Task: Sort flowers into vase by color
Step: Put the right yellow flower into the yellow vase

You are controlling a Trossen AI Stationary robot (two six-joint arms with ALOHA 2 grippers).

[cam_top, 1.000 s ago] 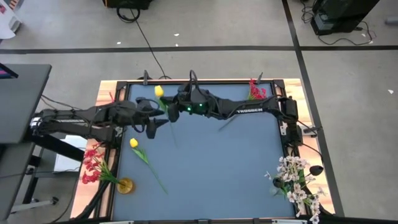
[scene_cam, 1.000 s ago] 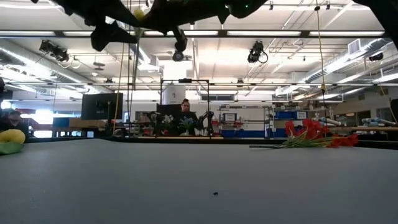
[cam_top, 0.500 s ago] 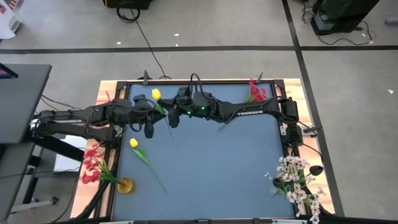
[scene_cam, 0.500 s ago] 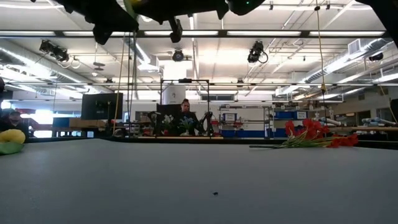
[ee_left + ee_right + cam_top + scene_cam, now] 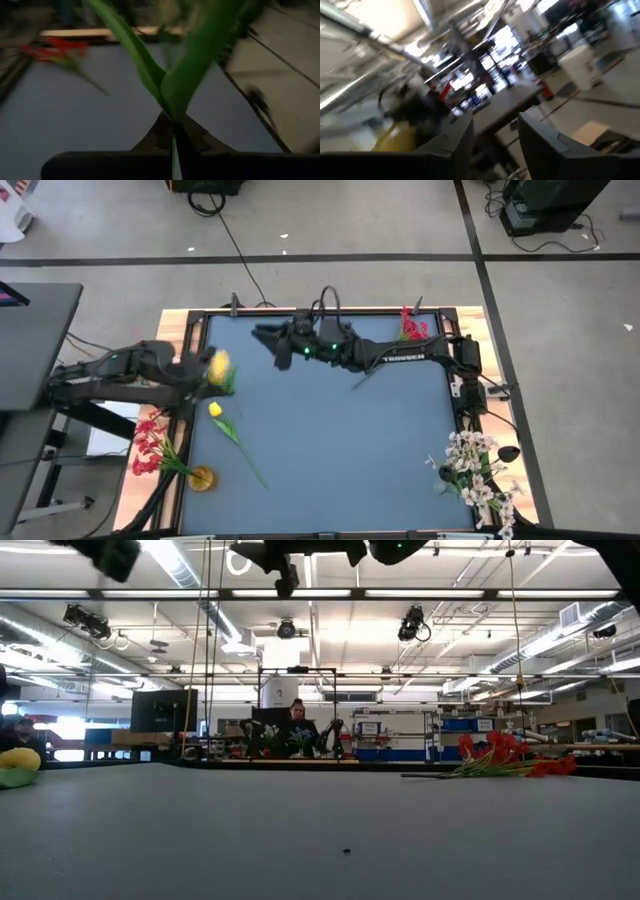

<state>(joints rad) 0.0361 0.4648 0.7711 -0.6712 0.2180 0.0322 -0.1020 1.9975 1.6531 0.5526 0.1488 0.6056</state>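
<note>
Fingers of my left gripper (image 5: 172, 145) are pinched on a yellow tulip's stalk (image 5: 170, 95), its leaves fanning out past them; from above the bud (image 5: 217, 365) shows blurred at the table's left edge. Near of it, at the left near corner, stands the vase (image 5: 201, 478) with red flowers (image 5: 148, 442), so I judge the carry runs nearward along that edge, stalk hanging down. My left arm folds back over the left rail. A second tulip (image 5: 215, 411) lies between. My right gripper (image 5: 268, 336) hangs spread and empty over the far middle, arm stretched leftward.
</note>
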